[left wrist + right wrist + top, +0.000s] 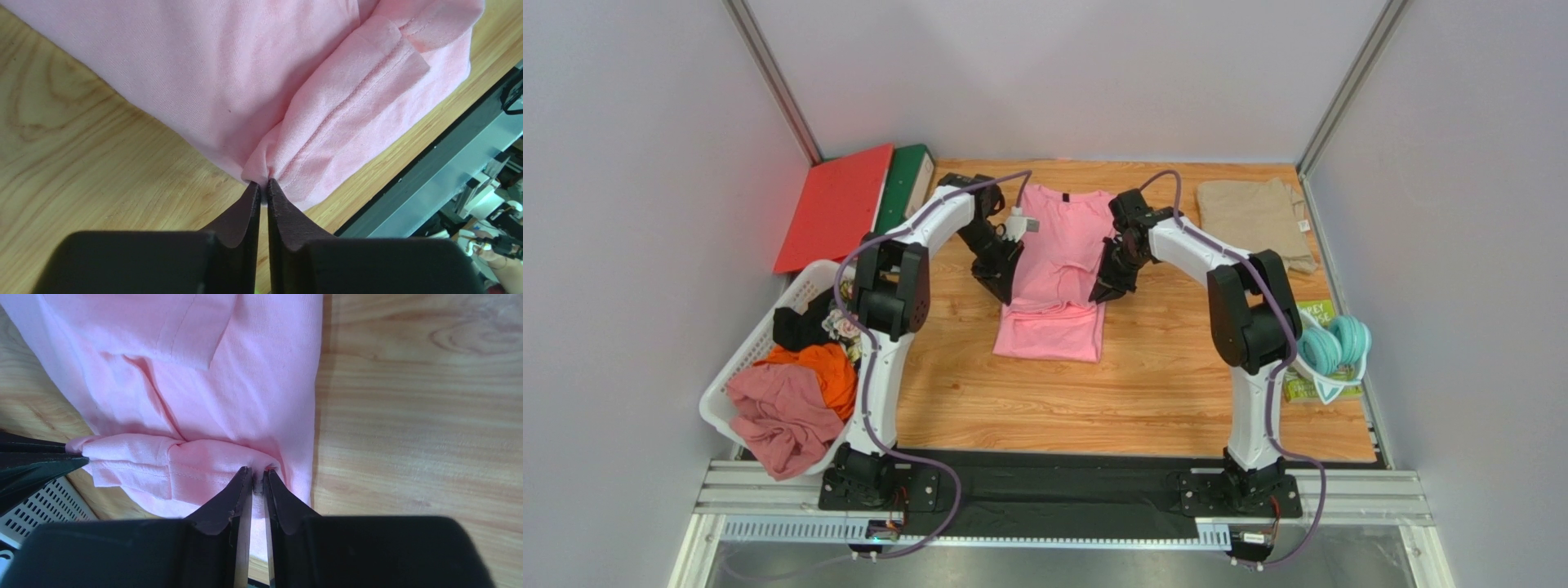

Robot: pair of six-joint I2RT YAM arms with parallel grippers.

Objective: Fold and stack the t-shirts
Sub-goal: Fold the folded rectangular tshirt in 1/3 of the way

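Top external view: light pink short-sleeved cotton t-shirt (1059,251) lies flat mid-table on the wooden tabletop (1173,380), collar toward 12 o'clock, sleeves tucked in, and a wider doubled band at its 6 o'clock end. I have both arms down on it. The left gripper (1000,284) sits at the shirt's 9 o'clock edge and the right gripper (1102,292) at its 3 o'clock edge, level with each other.

Left wrist view: the black fingers (242,211) stand a thin slit apart, and pink cloth with a stitched hem puckers right against the tips. I cannot tell whether the cloth is still nipped or already free.

Right wrist view is the same: a thin slit between the fingers (230,499), a fold of hemmed pink cloth bunched at the tips, grip not readable. The other arm's dark fingers show at 9 o'clock in that frame, touching the same fold.

Khaki-beige folded cloth t-shirt (1257,218) lies in the 1 o'clock corner, well apart from the pink one. A white plastic laundry basket (750,355) with rumpled clothes hangs at 8 o'clock. A flat red folder (836,208) and a green book (912,181) sit at 10 o'clock.
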